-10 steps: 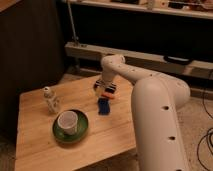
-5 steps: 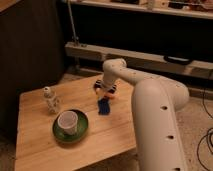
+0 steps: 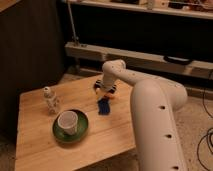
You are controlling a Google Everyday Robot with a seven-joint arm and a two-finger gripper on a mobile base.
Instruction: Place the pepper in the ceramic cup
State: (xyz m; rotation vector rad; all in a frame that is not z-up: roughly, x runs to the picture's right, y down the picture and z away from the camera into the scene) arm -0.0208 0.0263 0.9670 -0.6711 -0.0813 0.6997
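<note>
Pepper [image 3: 107, 95] shows only as a small orange patch just below the middle of the frame, right at the lower end of the gripper [image 3: 104, 91]. It sits low over the far part of the wooden table [image 3: 40, 150]. Whether it is lifted or touching the wood cannot be told, and neither can whether the gripper is spread or clamped on it.

Around the gripper lies a black-and-white striped item [image 3: 113, 89], partly hidden by the wrist. Just below the pepper, nearer the camera, a blue block [image 3: 104, 106] lies on the tabletop.

Down and to the left, apart from the pepper, the ceramic cup [image 3: 67, 121] stands upright with its mouth open upward. It rests on a dark green saucer [image 3: 82, 131] in the lower left of the frame. Above and to the left of the cup stands a white speckled figurine [image 3: 50, 100], upright near the table's left side.

The white arm [image 3: 155, 125] fills the lower right of the frame, rises and bends left, ending at the gripper. Behind the table a pale metal rail [image 3: 150, 56] runs across the upper part of the frame before a dark background.
</note>
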